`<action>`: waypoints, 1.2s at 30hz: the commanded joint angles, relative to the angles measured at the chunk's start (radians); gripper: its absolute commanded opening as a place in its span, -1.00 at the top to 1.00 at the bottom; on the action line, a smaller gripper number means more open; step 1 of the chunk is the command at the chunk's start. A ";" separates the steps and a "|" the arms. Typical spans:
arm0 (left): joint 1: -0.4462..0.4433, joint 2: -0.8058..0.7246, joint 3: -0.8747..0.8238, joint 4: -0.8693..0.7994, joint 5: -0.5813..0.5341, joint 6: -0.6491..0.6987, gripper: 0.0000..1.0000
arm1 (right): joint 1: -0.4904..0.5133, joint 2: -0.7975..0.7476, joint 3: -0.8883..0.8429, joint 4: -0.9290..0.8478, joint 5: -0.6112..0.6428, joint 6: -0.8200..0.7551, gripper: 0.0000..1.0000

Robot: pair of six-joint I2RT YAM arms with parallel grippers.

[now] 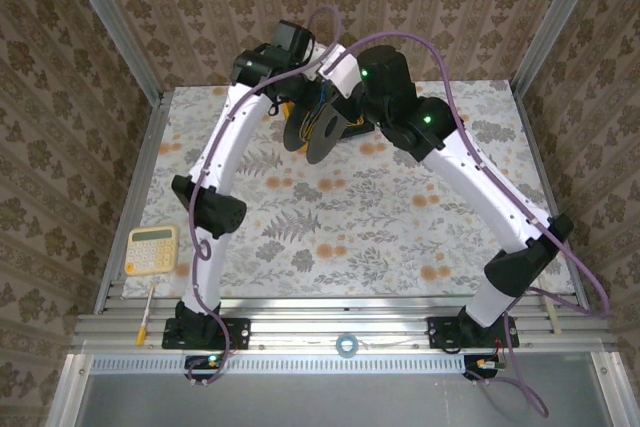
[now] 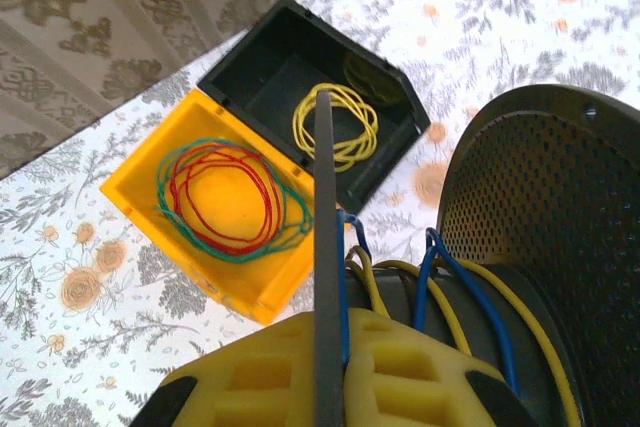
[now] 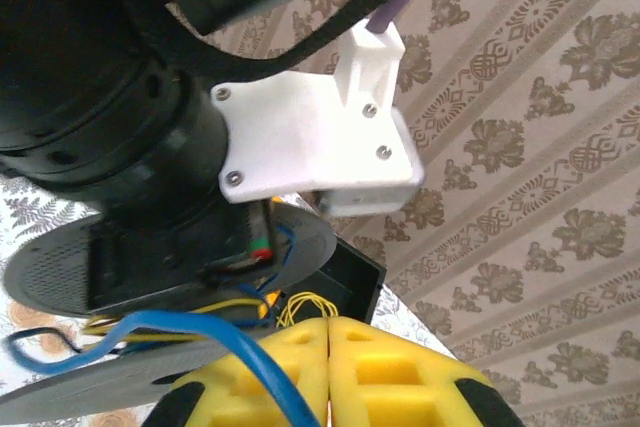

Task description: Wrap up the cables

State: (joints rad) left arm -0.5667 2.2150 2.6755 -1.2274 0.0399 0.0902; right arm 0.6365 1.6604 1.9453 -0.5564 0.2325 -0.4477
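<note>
– Floral cloth is spread over the table [image 1: 330, 237], and patterned wallpaper is seen on the walls around it. Where are the cables found?
– Both are wound on the hub of a black spool [image 1: 322, 137] at the far middle of the table: the blue cable [image 3: 180, 325] and the yellow cable [image 2: 447, 309], their turns laid side by side.
– How is the left gripper [image 2: 328, 332] set?
– Its fingers are closed on a thin dark plate, seemingly the spool's near flange seen edge-on.
– And the right gripper [image 3: 328, 332]?
– Its pads are pressed flat together. One finger is crossed by the blue cable; whether it is pinched cannot be told.
– What is placed beside the spool?
– A yellow box [image 2: 235, 292] holding red and green loops [image 2: 240, 244], and, touching it, a black box [image 2: 290, 47] holding a yellow coil [image 2: 298, 129].
</note>
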 commanded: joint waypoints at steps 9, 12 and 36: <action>-0.048 -0.157 -0.133 -0.029 0.069 0.124 1.00 | -0.249 0.055 0.109 -0.011 -0.368 -0.026 1.00; -0.050 -0.175 -0.135 -0.044 0.129 0.139 1.00 | -0.314 0.074 0.100 -0.025 -0.492 -0.026 1.00; 0.033 -0.361 -0.080 -0.110 0.571 0.347 1.00 | -0.525 0.091 -0.186 -0.015 -0.992 -0.101 1.00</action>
State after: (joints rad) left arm -0.5755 1.9495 2.5458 -1.3262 0.4664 0.4179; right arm 0.1387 1.7885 1.8069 -0.6044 -0.7391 -0.5335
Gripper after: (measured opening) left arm 0.100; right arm 0.077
